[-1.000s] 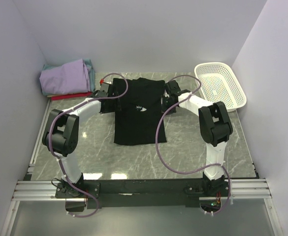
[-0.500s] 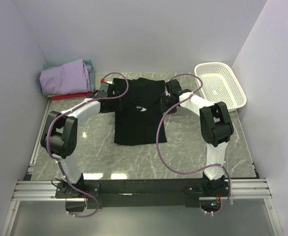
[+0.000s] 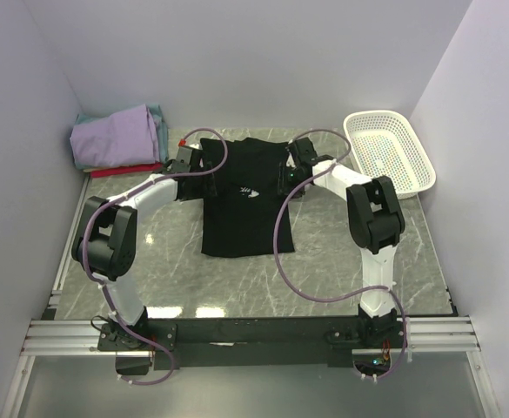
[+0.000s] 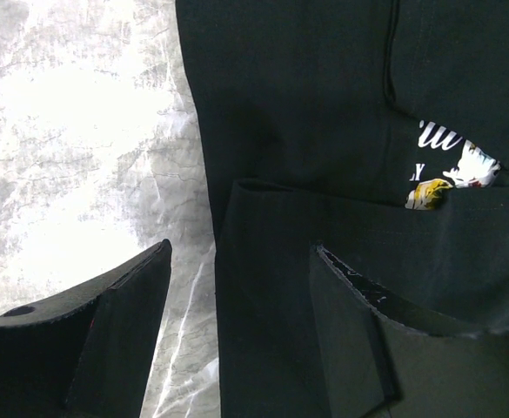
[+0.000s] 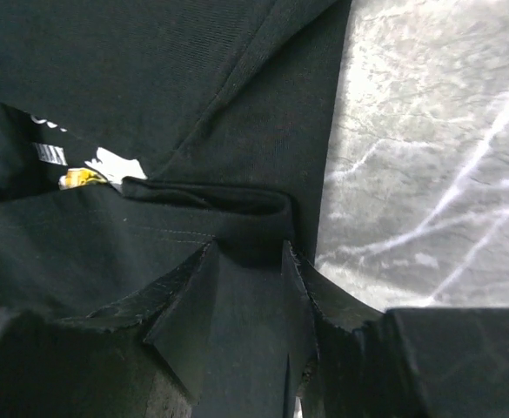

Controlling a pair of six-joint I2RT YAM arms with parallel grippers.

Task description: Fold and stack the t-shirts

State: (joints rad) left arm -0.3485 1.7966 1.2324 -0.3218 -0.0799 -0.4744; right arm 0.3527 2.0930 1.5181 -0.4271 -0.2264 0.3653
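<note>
The black t-shirt (image 3: 244, 213) lies flat on the surface (image 3: 350, 252), both arms at its far end.
I see my left gripper (image 4: 241, 252) spread apart over its edge; my right gripper (image 5: 247, 251) is partly open over a fold of it.

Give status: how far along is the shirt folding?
Done: folded stack, lavender on top, sits at the far-left corner. In hand: black t-shirt lies partly folded on the table; left gripper is open over its edge, right gripper is partly open at a fold. Remaining: finish folding it and put it on the stack.
</note>
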